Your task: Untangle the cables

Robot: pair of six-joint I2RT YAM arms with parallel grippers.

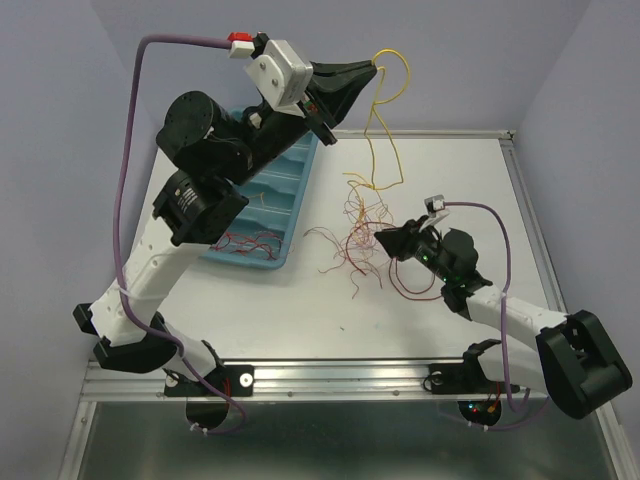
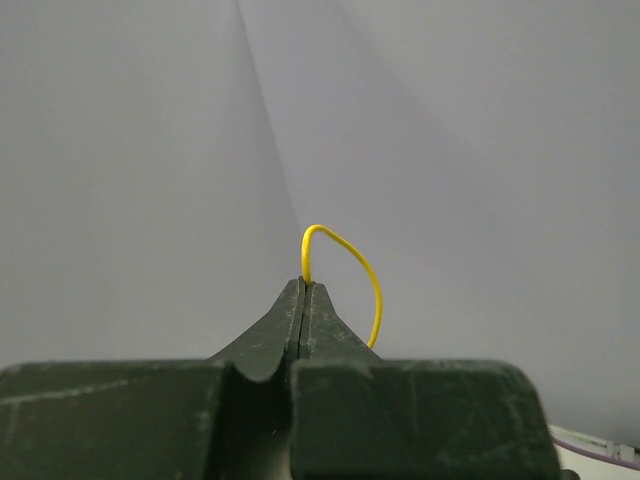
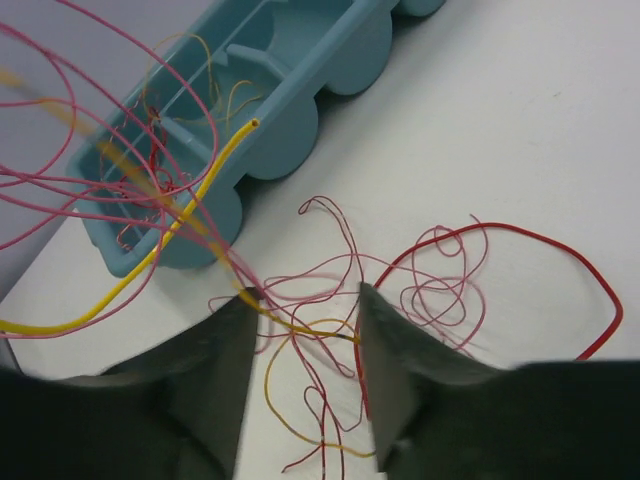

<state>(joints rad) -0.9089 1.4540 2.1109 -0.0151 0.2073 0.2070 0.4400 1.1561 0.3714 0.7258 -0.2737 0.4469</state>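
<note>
The left gripper (image 1: 372, 66) is up high over the table's (image 1: 460, 180) far edge, its jaws pressed together on one yellow cable (image 1: 378, 140). That strand hangs down from there, kinked but roughly upright, into the knot of red and yellow cables (image 1: 355, 238) lying mid-table, just right of the blue tray (image 1: 290, 190). The right gripper (image 3: 303, 300) sits low at the knot's right side, much the nearer arm. Its jaws are apart, with thin strands, a yellow one among them, crossing the gap sideways. Nothing looks clamped there. I'd say the pull depends on those jaws pinning the knot.
</note>
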